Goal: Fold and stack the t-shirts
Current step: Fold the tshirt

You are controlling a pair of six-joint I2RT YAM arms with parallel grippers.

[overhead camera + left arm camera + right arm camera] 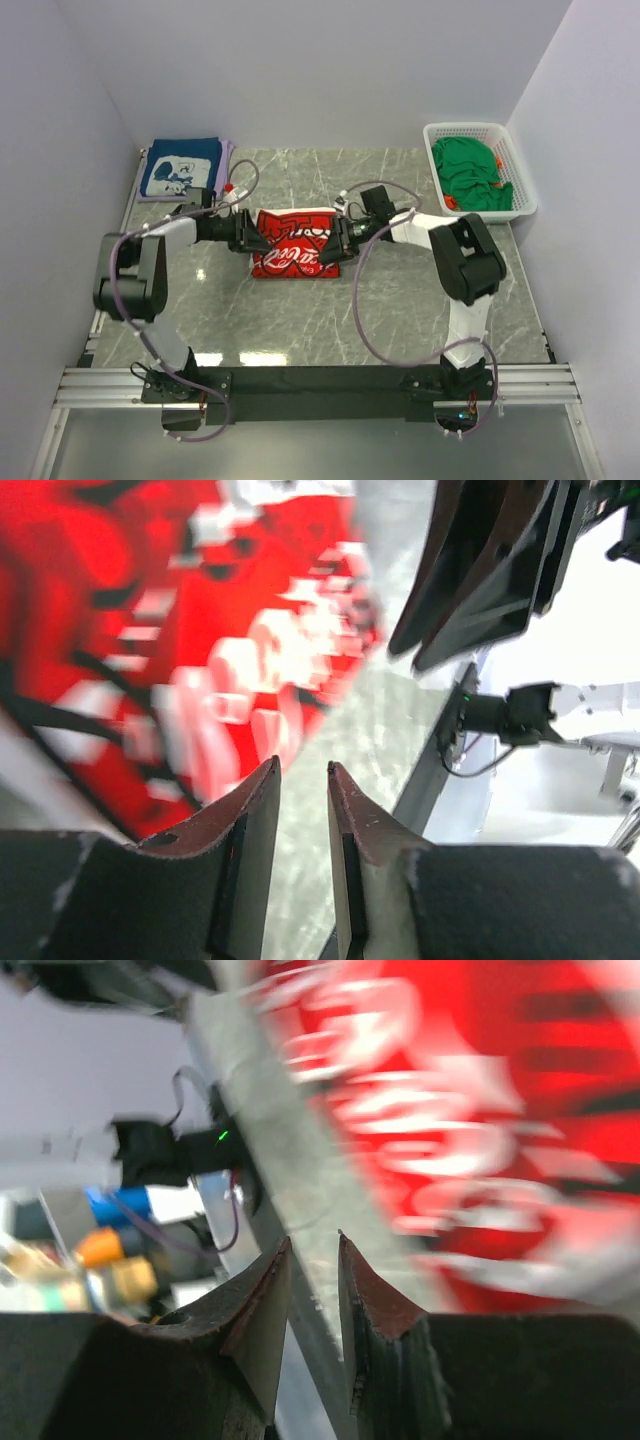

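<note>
Left hand is set at the 9 o'clock edge of the red-printed t-shirt, right hand at its 3 o'clock edge. In both wrist views the jaws are seen narrowly parted, with nothing between them.

The shirt lies at centre on the glossy, marble-patterned tabletop as a soft, compact rectangle. The fold is judged nearly done. Next, a pinch on both side edges is called for, then a level carry to the navy t-shirt, folded flat at 10 o'clock.

Green t-shirts are noted crumpled in the white lattice basket at 2 o'clock.
</note>
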